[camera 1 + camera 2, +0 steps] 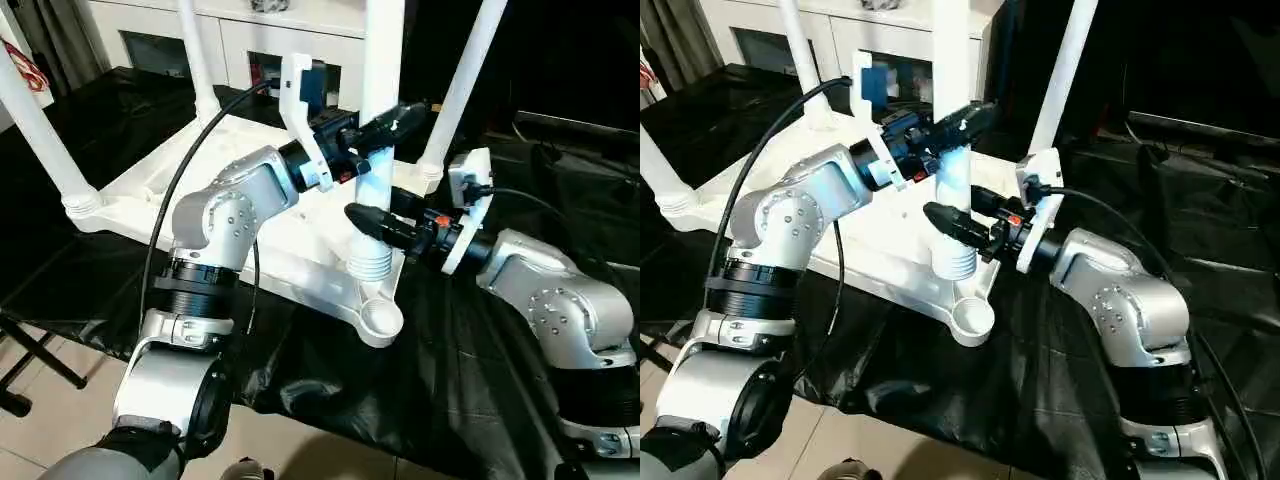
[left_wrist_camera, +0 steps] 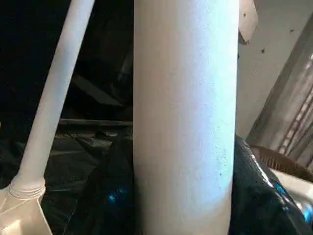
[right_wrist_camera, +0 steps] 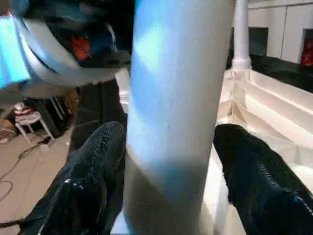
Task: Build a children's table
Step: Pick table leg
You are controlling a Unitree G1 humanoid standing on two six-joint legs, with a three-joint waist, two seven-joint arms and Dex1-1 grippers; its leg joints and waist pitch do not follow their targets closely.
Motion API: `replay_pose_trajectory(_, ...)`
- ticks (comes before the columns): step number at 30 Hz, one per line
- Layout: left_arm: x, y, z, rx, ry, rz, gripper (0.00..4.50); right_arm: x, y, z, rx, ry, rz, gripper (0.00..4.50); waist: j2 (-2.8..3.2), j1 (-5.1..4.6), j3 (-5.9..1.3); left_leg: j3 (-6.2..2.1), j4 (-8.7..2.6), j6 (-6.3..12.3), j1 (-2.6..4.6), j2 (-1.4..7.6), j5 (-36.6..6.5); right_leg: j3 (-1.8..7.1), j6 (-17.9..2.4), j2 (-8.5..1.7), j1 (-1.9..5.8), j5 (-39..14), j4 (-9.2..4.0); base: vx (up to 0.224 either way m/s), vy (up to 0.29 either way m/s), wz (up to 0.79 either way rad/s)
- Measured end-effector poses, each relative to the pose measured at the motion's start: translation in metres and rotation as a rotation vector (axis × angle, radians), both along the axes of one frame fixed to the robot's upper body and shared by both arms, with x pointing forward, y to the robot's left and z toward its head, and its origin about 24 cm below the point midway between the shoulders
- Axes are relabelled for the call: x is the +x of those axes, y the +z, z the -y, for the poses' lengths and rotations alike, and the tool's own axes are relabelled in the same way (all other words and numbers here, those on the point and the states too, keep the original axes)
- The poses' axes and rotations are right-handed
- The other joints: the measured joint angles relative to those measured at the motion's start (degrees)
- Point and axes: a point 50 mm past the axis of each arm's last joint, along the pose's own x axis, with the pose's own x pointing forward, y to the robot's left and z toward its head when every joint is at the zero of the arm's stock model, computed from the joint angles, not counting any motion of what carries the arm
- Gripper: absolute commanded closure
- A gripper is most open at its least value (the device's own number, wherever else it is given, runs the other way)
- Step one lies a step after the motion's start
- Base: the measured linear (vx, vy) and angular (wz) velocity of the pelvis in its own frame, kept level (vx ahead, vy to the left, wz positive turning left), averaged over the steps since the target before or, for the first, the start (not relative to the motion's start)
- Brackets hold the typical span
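The children's table top [image 1: 150, 180] lies upside down on a black sheet, ribbed underside up. Three white legs [image 1: 40, 130] [image 1: 195, 50] [image 1: 460, 90] stand upright in its corner sockets. A fourth leg [image 1: 380, 60] stands upright with its ribbed lower end [image 1: 370, 262] just behind the empty near corner socket [image 1: 380, 318]. My left gripper [image 1: 395, 125] is shut on this leg partway up; the leg [image 2: 183, 122] is close in the left wrist view. Lower down, my right gripper [image 1: 372, 210] is open around the same leg [image 3: 171, 98], with its fingers [image 3: 93, 166] on either side of it.
The black sheet [image 1: 450, 400] covers the work surface and hangs over its near edge. A white cabinet [image 1: 240, 30] stands behind the table top. Tiled floor and a black stand's feet [image 1: 30, 360] lie at the lower left.
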Motion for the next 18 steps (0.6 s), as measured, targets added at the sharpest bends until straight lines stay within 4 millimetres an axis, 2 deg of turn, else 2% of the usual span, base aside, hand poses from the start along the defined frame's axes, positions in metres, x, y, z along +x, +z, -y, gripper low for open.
replay_pose_trajectory(6,-0.002,-0.002,0.009,0.091,0.025,0.054,2.67,0.007,-0.012,-0.013,-0.113,-0.062,-0.023,1.25,0.0,-0.12,0.0,-0.01,0.0,-0.06,0.01,0.0,0.04,0.01,0.04,0.0,0.0,0.03,0.0,0.0,0.0,0.0)
replay_pose_trajectory(8,-0.002,-0.002,0.011,0.109,0.037,0.062,2.67,0.011,-0.012,-0.017,-0.121,-0.083,-0.029,1.61,0.0,-0.19,0.0,-0.01,0.0,-0.08,0.01,0.0,0.04,0.01,0.05,0.0,0.0,0.03,0.0,0.0,0.0,0.0)
replay_pose_trajectory(10,-0.003,-0.002,0.012,0.111,0.043,0.065,2.67,0.012,-0.013,-0.02,-0.116,-0.092,-0.033,1.61,0.0,-0.18,0.0,-0.01,-0.03,-0.08,0.0,0.0,0.03,0.01,0.05,0.0,0.0,0.03,-0.02,0.0,0.0,0.0)
replay_pose_trajectory(13,-0.003,-0.003,0.011,0.121,0.059,0.067,2.67,0.014,-0.014,-0.024,-0.111,-0.096,-0.043,2.01,-0.01,-0.19,0.01,-0.01,-0.09,-0.08,0.0,0.0,0.03,0.0,0.05,0.0,-0.01,0.03,-0.04,0.0,0.0,0.0)
replay_pose_trajectory(18,-0.002,-0.005,0.01,0.126,0.076,0.063,2.67,0.014,-0.016,-0.027,-0.117,-0.091,-0.041,2.43,-0.02,-0.09,0.01,-0.01,-0.11,-0.08,0.0,-0.01,0.04,0.0,0.05,0.0,-0.01,0.03,-0.06,0.0,0.0,0.0)
